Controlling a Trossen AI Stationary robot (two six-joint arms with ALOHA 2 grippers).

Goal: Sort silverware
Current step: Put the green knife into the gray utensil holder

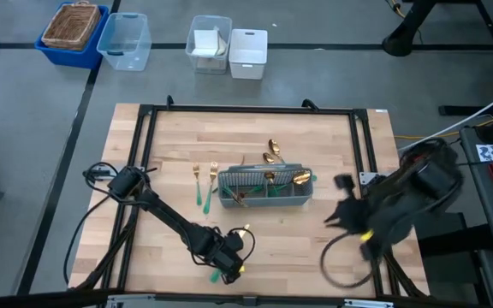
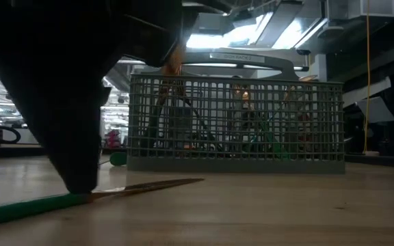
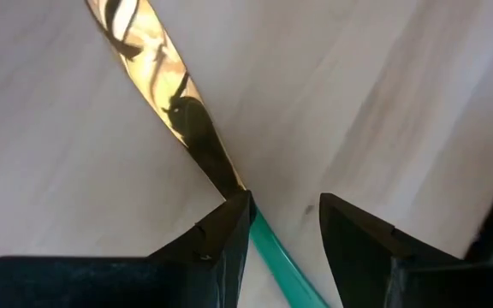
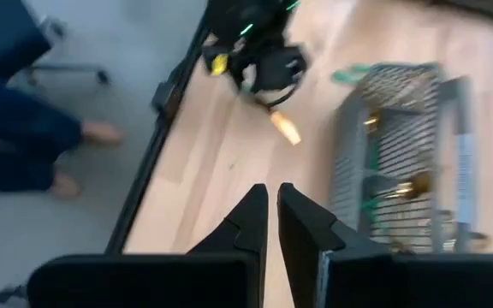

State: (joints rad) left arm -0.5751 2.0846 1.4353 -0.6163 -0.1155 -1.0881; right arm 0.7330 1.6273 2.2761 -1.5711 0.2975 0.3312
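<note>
While the left gripper (image 3: 285, 235) is set down with open jaws astride the teal handle of a knife (image 3: 178, 111) in front of the caddy (image 1: 264, 187), closing and lifting is judged next, and the right gripper (image 4: 272, 214) is held nearly closed, empty, right of the caddy.

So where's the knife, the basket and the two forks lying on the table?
knife (image 3: 165, 94), left wrist view, gold blade.
basket (image 2: 238, 126), low view, mesh front wall.
two forks (image 1: 204, 184), high view, between their handles, left of the basket.
</note>
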